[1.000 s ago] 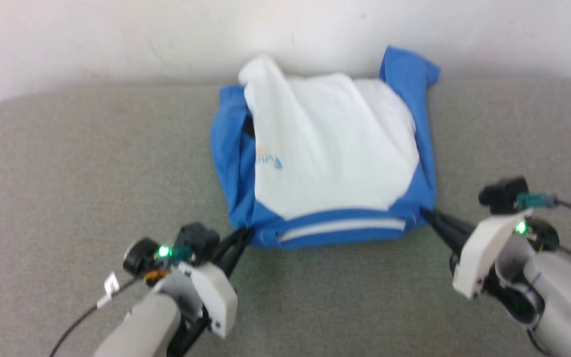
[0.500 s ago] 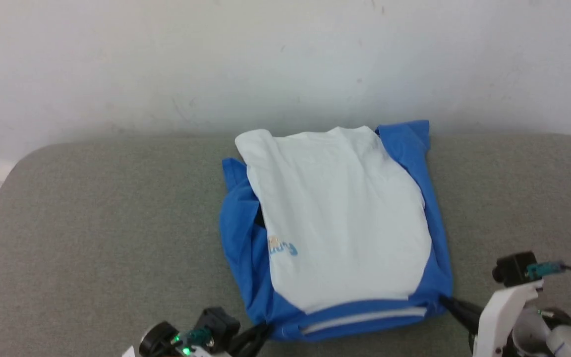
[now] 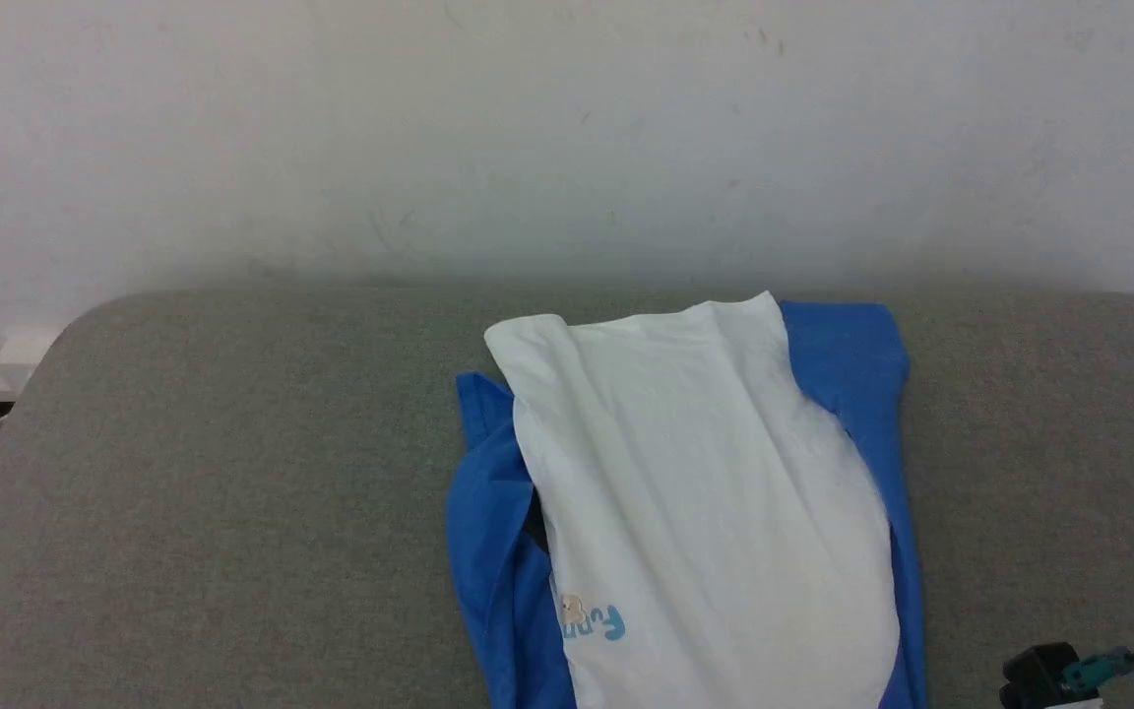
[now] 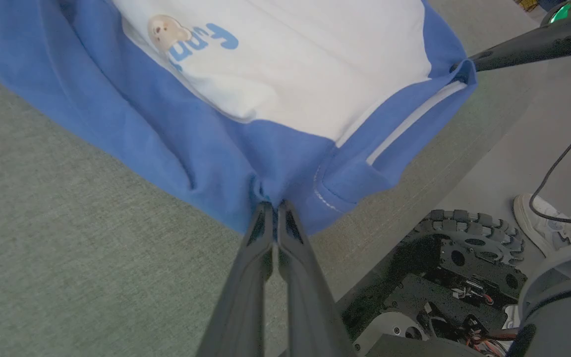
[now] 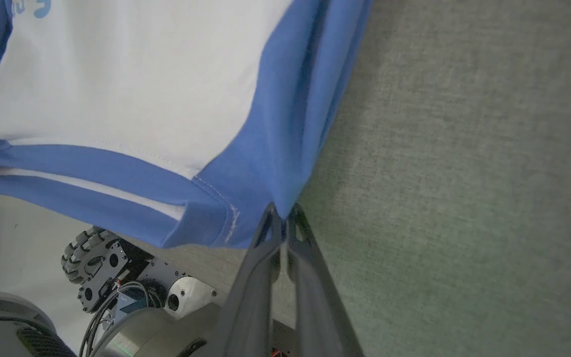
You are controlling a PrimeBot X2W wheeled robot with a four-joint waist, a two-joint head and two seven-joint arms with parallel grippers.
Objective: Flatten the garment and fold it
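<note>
The T-shirt [image 3: 705,512] is laid out on the grey bench [image 3: 232,473], with its blue neck edge brought to the near rim and seemingly a little past it. The left hand [image 4: 275,208] is clamped on a pinch of blue cloth right at its fingertips, and the white chest and lettering lie beyond it and to its right. The right hand [image 5: 281,213] is likewise closed on the blue corner at its tips, with the white panel ahead and to its left. The edge between the two hands is drawn fairly taut. Trouble could be caused by how thin each pinch is: if one hand were pulled harder than the other, a corner might be slipped free or the shirt dragged askew. The far end is pinned by nothing, so it could be bunched up, and the shirt could be hauled off the rim
</note>
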